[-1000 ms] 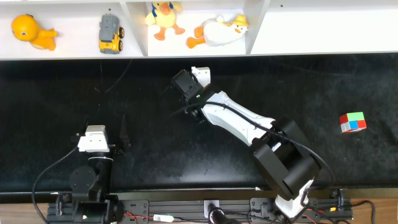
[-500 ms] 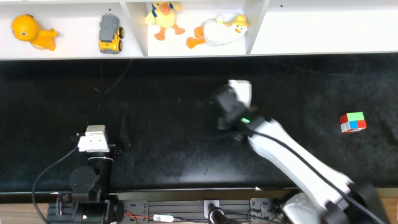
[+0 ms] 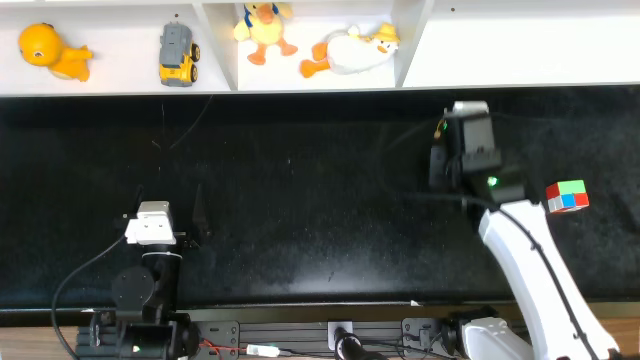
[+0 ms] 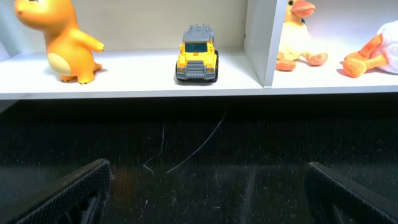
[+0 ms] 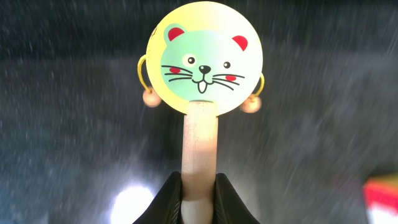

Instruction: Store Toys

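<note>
Holding noted: right pincer (image 5: 199, 182) is clamped narrow on the wooden handle of a cat-faced rattle drum (image 5: 205, 59), which is lifted over the dark counter (image 3: 300, 200). In the top view this arm is at the counter's right side, short of the white shelf (image 3: 500, 45).

Stored so far, judged from the shelf:
- left compartment: orange duck figure (image 3: 52, 50) and yellow toy truck (image 3: 177, 55)
- middle compartment: yellow plush duck (image 3: 264, 30) and white plush duck (image 3: 350, 50), lying on its side

Left to do:
- rattle drum is in hand but not yet shelved
- multicoloured cube (image 3: 567, 196) lies on the counter at far right, untouched, near the right arm

Left pincer (image 4: 208, 186) is spread wide and holds nothing. It sits low over the counter, facing the shelf.

Estimate: four toys in, two to go.
</note>
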Available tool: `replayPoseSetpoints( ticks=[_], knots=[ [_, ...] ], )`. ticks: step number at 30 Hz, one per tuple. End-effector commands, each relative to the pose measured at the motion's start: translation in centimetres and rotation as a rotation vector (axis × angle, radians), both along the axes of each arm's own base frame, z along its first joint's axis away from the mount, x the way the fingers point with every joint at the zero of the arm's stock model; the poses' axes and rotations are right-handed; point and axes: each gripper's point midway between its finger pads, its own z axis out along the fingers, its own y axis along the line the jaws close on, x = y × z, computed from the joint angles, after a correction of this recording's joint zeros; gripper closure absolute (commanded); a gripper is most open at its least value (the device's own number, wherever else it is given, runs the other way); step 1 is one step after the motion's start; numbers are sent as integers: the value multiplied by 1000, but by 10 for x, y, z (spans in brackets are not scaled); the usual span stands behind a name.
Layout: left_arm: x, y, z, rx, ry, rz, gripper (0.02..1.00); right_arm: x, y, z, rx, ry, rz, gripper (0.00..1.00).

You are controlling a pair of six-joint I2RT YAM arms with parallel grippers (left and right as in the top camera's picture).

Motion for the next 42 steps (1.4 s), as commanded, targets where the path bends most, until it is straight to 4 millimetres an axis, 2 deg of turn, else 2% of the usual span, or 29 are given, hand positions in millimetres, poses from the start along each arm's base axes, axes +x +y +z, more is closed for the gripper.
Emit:
replayPoseSetpoints(
  ticks=[1,4,6,11,16,19,24,26,30,34,38,40,42],
  knots=[
    [0,0,1,4,-6,0,23,43,6,25,-79,-31,140,958],
    [0,0,1,4,-6,0,23,75,10,29,-88,-45,153,956],
    [0,0,1,4,-6,0,23,105,15,27,-87,-59,152,956],
    [0,0,1,4,-5,0,23,139,20,20,-86,-71,152,954],
    [0,0,1,4,-5,0,23,155,17,9,-85,-59,138,925],
    [0,0,1,4,-5,0,25,158,16,6,-83,-63,136,840],
    [0,0,1,4,-6,0,23,162,15,8,-82,-81,132,836],
    [0,0,1,4,-6,0,23,162,15,9,-81,-82,132,783],
    [0,0,1,4,-5,0,25,162,15,9,-81,-81,133,612],
    [0,0,1,4,-6,0,25,156,18,10,-73,-68,142,606],
    [0,0,1,4,-6,0,23,117,20,21,-63,-46,164,575],
    [0,0,1,4,-5,0,23,91,18,22,-63,-46,167,470],
    [0,0,1,4,-6,0,23,61,13,19,-57,-44,157,411]
  ],
)
